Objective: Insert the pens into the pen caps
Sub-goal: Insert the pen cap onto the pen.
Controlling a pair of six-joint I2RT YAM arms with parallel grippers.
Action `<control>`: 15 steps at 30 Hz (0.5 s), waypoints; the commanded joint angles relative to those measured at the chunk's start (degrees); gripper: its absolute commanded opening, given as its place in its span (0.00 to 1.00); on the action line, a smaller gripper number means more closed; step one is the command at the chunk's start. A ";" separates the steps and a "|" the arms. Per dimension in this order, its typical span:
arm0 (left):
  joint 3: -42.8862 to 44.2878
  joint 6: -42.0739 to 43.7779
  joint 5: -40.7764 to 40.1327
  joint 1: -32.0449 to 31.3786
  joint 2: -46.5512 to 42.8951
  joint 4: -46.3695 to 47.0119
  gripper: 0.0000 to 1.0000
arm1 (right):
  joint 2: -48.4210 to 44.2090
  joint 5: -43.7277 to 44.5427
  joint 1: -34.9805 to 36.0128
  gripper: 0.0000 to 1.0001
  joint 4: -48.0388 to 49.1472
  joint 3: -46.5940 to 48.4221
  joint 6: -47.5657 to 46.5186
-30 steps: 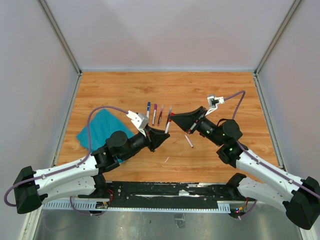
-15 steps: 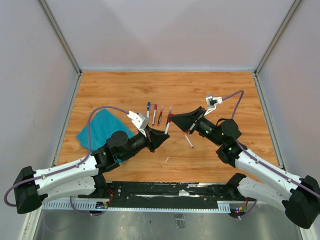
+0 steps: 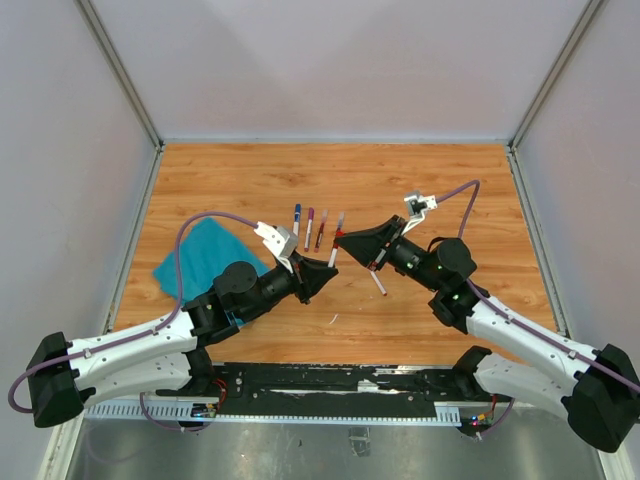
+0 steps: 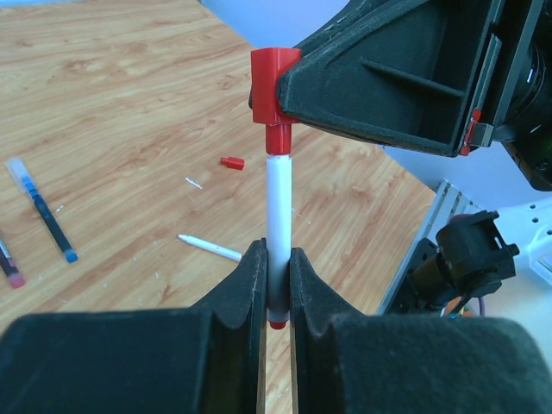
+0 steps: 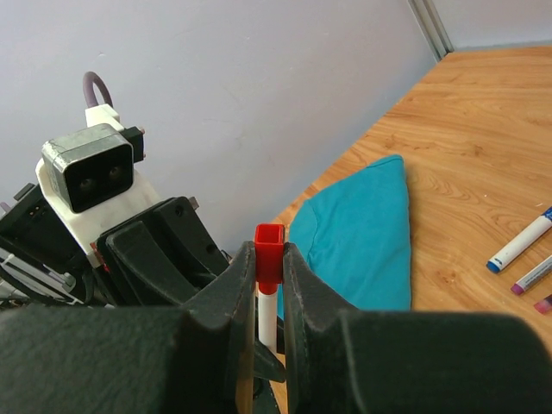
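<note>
Where the table's left side shows from above, a teal cloth lies flat on the wood, near the left arm's elbow. Beyond it to the right, four pens lie side by side in a row, capped blue, magenta, pinkish-dark and clear greyish-blue, just past the left gripper.

That left gripper is pressed together on a white pen, pinching the lower part of the barrel. The pen stands upright between the pads, and its small red end shows just below them. Its upper end runs into a red cap directly above the fingers. The red collar under the cap touches the white barrel, though how deep the pen sits inside I cannot tell.

The cap is held by the right gripper, whose two fingers are clamped on its sides — the square closed end of the red cap pokes up between them, and the white pen hangs below it. From above, both grippers meet tip to tip at mid-table, well clear of the wood.

Further right, a loose pen with a white barrel lies on the table under the right arm's wrist. A spare red cap lies near it.
</note>
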 commanded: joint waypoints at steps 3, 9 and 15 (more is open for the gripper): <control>0.77 0.65 -0.61 -0.43 -1.00 2.77 0.01 | 0.74 -1.02 1.81 0.01 0.49 -0.59 -4.42; 1.47 -0.39 -2.14 -0.41 -0.92 2.89 0.00 | 0.84 -0.78 2.57 0.01 1.78 -1.56 -2.31; 2.76 -0.70 -2.58 -0.39 -2.05 4.94 0.00 | -0.27 2.60 7.17 0.01 -7.21 -0.89 -5.39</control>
